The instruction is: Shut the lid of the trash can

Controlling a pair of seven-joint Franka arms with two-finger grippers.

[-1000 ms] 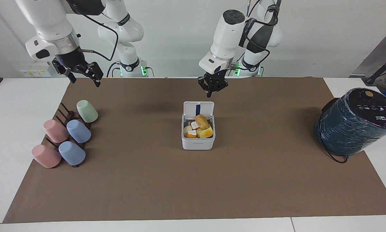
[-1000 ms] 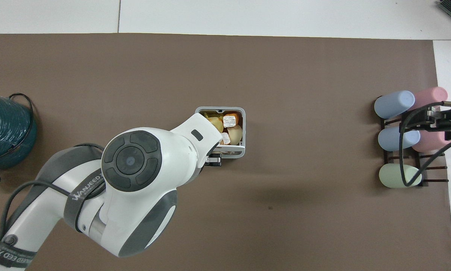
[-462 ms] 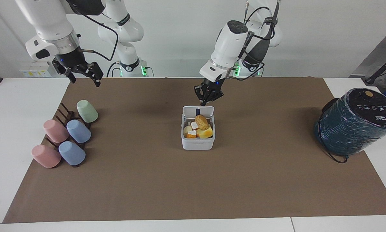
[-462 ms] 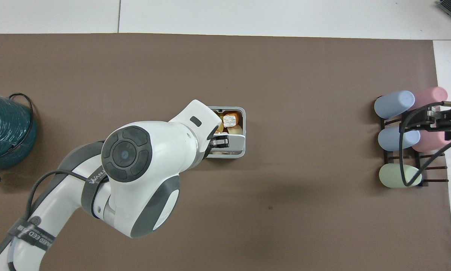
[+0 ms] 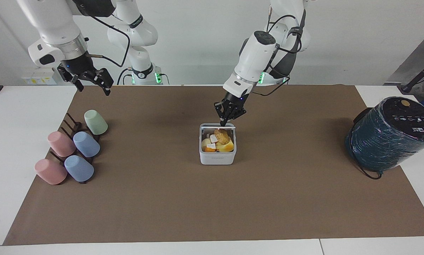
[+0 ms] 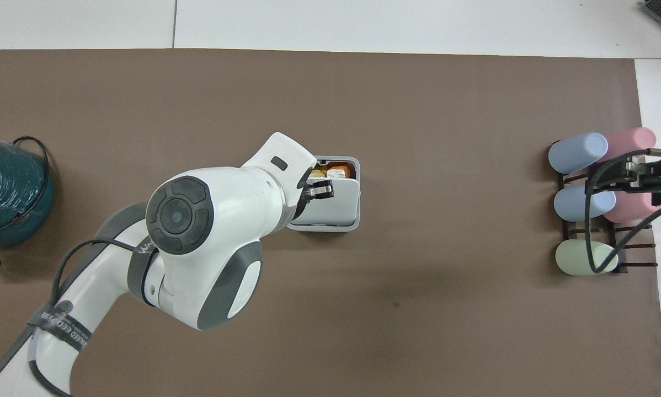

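Note:
The small white trash can stands mid-mat, filled with food pieces. Its lid is tilted far down over the opening, hinged at the edge nearer the robots. In the overhead view the lid covers most of the can, and only a strip of food shows at the edge farther from the robots. My left gripper is shut, with its tips on the lid's top face; it also shows in the overhead view. My right gripper is open and empty, waiting in the air above the cup rack.
A dark rack with several pastel cups lying on it stands at the right arm's end of the mat. A large dark teal wrapped cylinder with a black cable stands at the left arm's end. The brown mat covers the table.
My left gripper came down and forward onto the lid. The lid swung from standing upright to tilted low over the can. The right arm has not moved.

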